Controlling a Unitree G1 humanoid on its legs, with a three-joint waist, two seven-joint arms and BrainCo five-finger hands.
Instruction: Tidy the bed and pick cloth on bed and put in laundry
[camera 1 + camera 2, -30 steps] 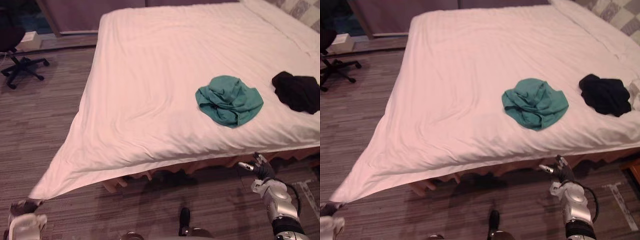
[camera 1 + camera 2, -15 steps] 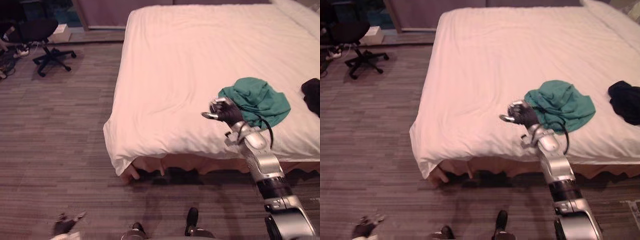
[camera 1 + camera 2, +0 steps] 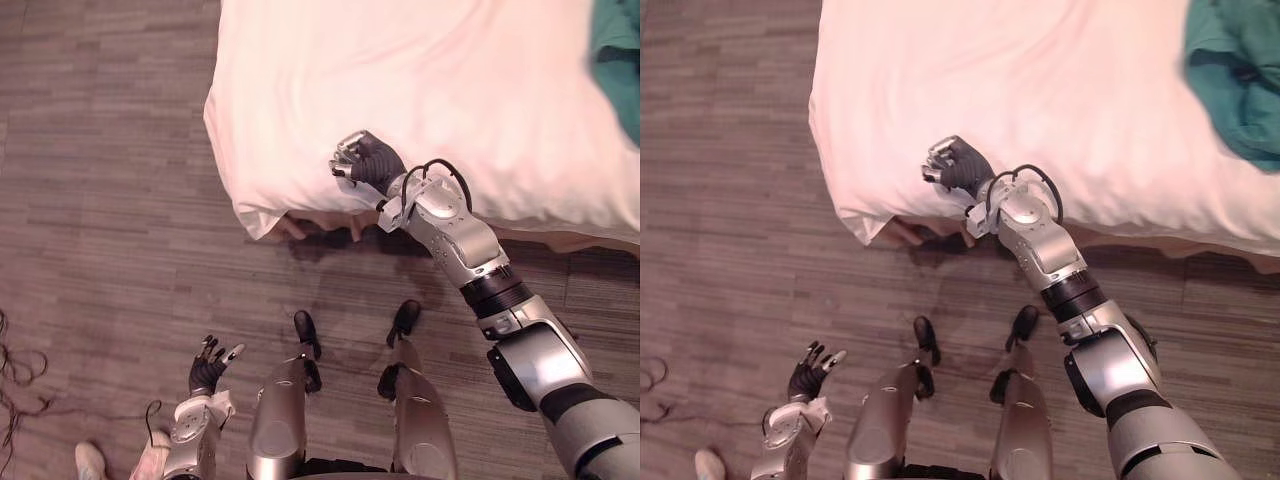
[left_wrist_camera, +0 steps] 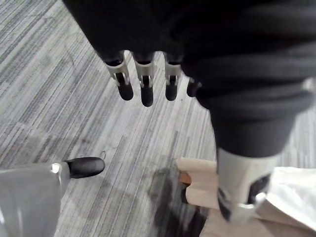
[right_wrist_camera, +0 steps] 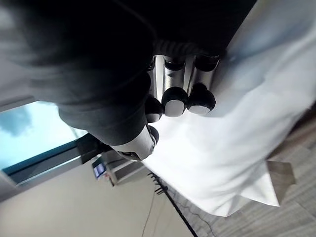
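Note:
A white duvet (image 3: 430, 90) covers the bed, its near corner (image 3: 252, 215) hanging over the edge. A green cloth (image 3: 1238, 75) lies crumpled on the duvet at the far right. My right hand (image 3: 366, 160) hovers over the duvet's front edge, a little right of the corner, with fingers (image 5: 176, 101) curled into a fist and nothing in them. Low at the lower left, over the floor, my left hand (image 3: 209, 369) is open with its fingers (image 4: 145, 91) straight and holds nothing.
A wooden bed leg (image 4: 198, 180) stands under the duvet corner (image 4: 291, 197). Striped grey-brown floor (image 3: 110, 230) spreads left of and in front of the bed. A person's light shoe (image 3: 90, 461) shows at the bottom left.
The camera has tilted down towards the bed's front corner. My right hand moved left along the duvet's front edge, away from the green cloth. The left hand has let go of the duvet corner, opened and dropped lower over the floor.

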